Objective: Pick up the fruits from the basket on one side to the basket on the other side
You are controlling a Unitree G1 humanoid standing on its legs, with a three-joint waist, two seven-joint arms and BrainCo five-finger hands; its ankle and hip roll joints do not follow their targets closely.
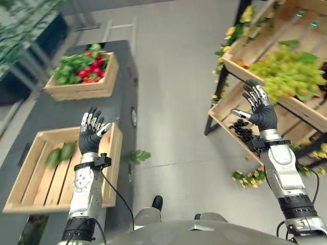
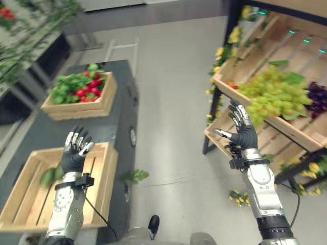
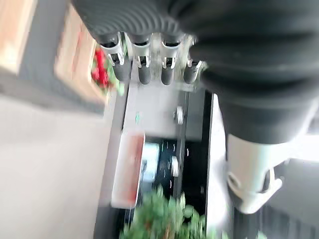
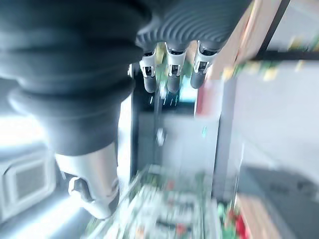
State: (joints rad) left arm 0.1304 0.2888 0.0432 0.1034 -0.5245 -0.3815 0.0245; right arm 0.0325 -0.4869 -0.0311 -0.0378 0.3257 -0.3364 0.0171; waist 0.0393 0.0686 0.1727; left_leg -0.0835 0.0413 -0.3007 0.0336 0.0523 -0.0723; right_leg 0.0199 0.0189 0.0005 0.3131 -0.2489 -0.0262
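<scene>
**A:** Start with the fruit. Your green grapes (image 1: 286, 76) are heaped in the slanted crate (image 1: 240, 69) on the upper tier of the wooden rack (image 1: 217, 115) at your right, with dark grapes (image 1: 244, 131) in the tray one tier down. None of it is in a hand.

**B:** And the receiving side?

**A:** The near crate (image 1: 30, 199) sits at the front edge of the dark worktop (image 1: 125, 76) on your left. It holds two green pieces (image 1: 60, 153) against its back wall and is otherwise bare slats. The crate of red fruit and leaves (image 1: 82, 69) sits toward the worktop's far edge.

**B:** Hands?

**A:** Your right hand (image 1: 261, 109) is raised in front of the rack, fingers spread wide, thumb out, holding nothing, just short of the green grapes. Your left hand (image 1: 92, 133) hovers over the near crate's back rim, fingers straight and relaxed, empty too.

**B:** So how far along are you?

**A:** Early, I'd judge. At most two pieces in the near crate, the rack full, no grasp made. You need to close the right hand on a bunch next.
</scene>
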